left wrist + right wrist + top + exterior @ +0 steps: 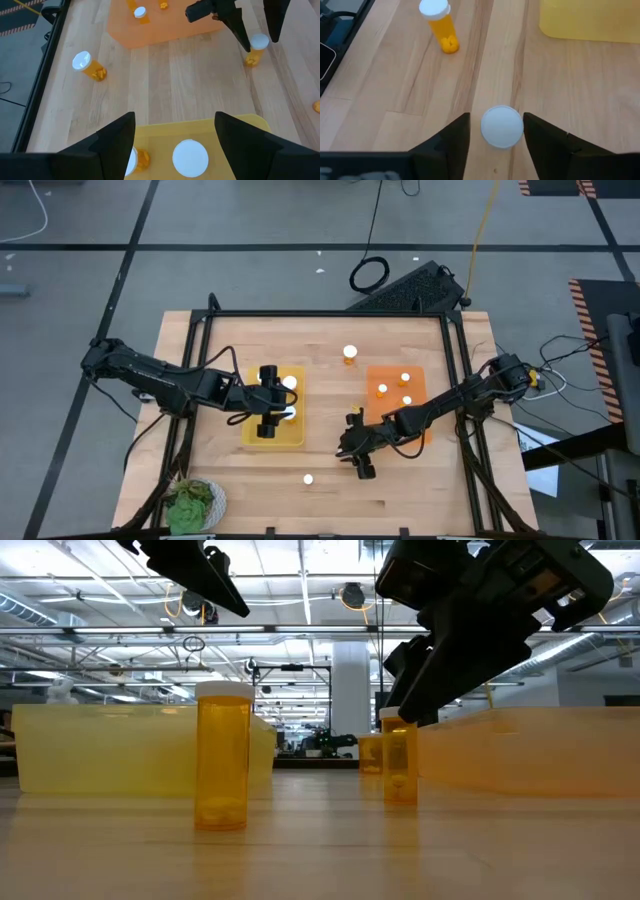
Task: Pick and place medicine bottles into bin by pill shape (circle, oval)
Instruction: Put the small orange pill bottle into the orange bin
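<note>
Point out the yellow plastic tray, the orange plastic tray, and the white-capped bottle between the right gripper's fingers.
Yellow translucent plastic tray (252,439): high view, its bare near-left corner.
Orange translucent plastic tray (385,374): high view, bare floor near its far edge.
White-capped amber bottle (502,126): right wrist view, centre of its cap.

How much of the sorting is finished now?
Done: two bottles stand in the yellow tray, three bottles in the orange tray. In hand: the open right gripper straddles one bottle's cap; left gripper hovers open over the yellow tray. Left: two loose bottles on the table.
</note>
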### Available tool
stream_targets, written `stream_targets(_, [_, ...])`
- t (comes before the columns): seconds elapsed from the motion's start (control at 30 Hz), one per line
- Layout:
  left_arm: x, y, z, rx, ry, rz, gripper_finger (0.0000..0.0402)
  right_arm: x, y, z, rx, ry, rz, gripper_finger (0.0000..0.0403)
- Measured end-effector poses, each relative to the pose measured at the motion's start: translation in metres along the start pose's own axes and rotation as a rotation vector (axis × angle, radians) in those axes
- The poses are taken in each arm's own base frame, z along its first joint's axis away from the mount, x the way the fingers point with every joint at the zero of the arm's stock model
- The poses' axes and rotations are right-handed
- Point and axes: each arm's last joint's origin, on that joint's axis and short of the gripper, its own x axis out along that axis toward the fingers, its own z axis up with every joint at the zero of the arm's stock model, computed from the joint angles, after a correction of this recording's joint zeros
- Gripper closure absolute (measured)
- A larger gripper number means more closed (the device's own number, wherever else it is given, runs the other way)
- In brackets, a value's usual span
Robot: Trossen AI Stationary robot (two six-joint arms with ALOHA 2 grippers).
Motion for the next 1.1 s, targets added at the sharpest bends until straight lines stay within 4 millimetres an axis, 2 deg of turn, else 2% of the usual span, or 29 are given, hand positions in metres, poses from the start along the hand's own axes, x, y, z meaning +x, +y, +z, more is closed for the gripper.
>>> stream_targets(0.27, [0.000, 0.000, 0.000, 0.000, 0.000, 0.000, 0.0128, 0.000, -0.002, 0.001, -0.015, -0.001, -0.005, 0.0270])
stream_targets(0.57, [0.000, 0.000, 0.000, -0.022, 0.001, 0.000, 0.0128, -0.009, -0.004, 0.005, -0.027, -0.013, -0.007, 0.0278])
stream_targets(0.87, [0.000, -0.001, -0.001, -0.100, 0.010, -0.003, 0.0128, -0.048, -0.004, 0.017, -0.067, -0.053, -0.020, 0.0278])
stream_targets(1.1, [-0.001, -0.005, -0.001, -0.136, 0.010, -0.027, 0.0128, -0.088, -0.011, 0.017, -0.052, -0.039, -0.169, 0.0279])
